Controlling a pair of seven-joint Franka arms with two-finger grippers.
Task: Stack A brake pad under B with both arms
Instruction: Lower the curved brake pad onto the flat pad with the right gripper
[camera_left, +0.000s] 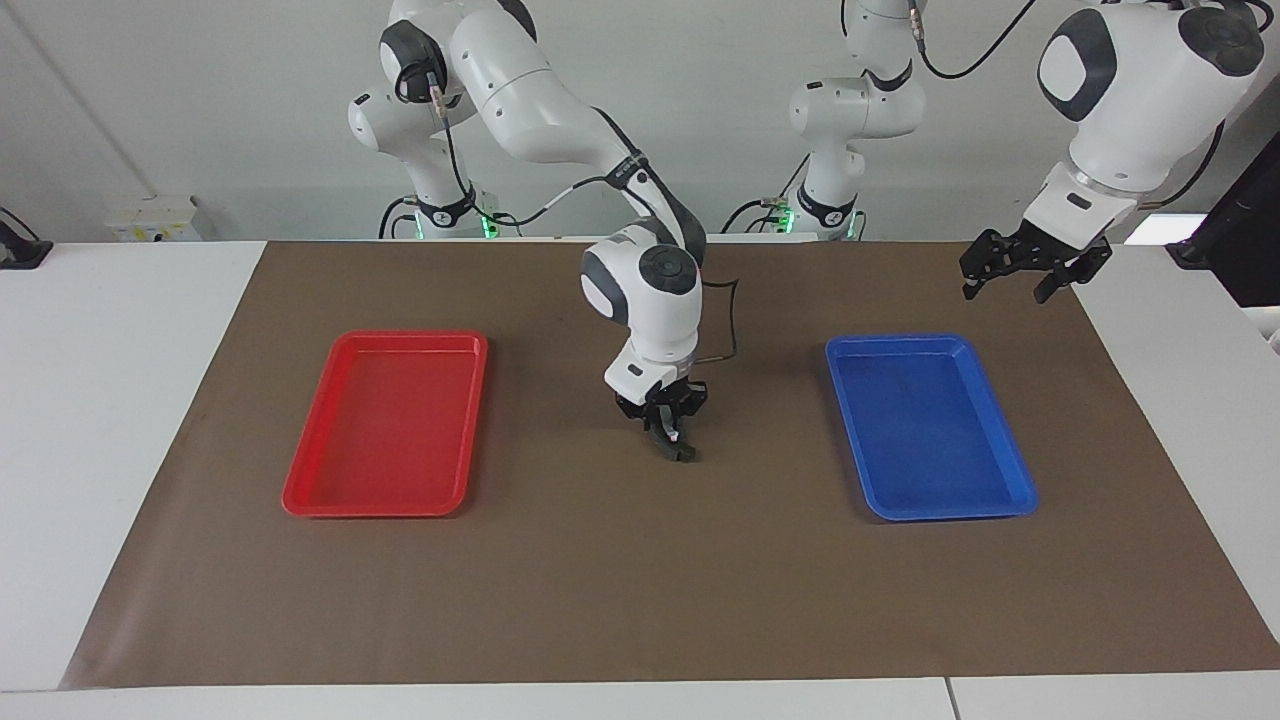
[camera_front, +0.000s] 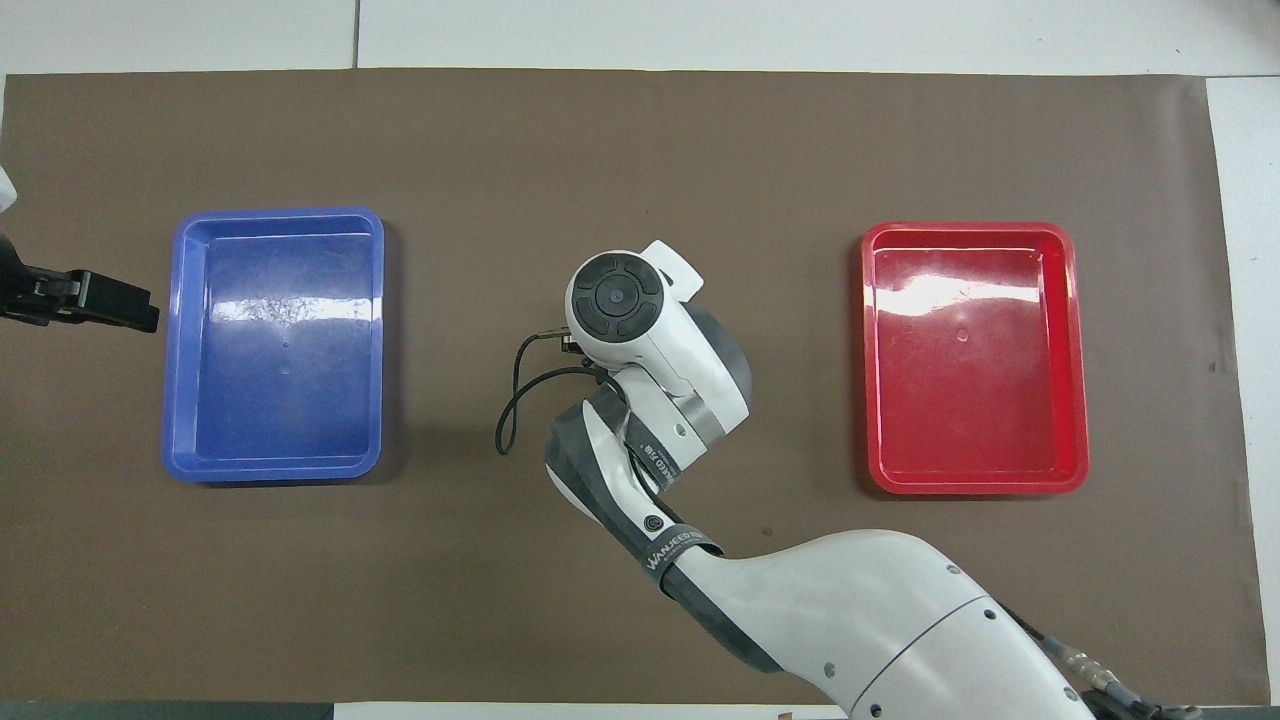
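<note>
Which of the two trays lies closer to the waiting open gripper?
The blue tray, toward the left arm's end; the left gripper hovers open just past its corner, while the red tray lies off to one side of the right gripper.

Red tray (camera_left: 385, 425), blue tray (camera_left: 930, 425), brown mat (camera_left: 640, 580), white table (camera_left: 120, 400)

1. Both arms wear glossy white shells with dark grey joint caps.
2. The right arm (camera_left: 560, 110) carries a black strap with white lettering, clearest in the overhead view.
3. Thin black cables loop along each arm.
4. Each claw is black: right claw (camera_left: 672, 440), left claw (camera_left: 1030, 262).
5. Green lights glow at the bases.
</note>
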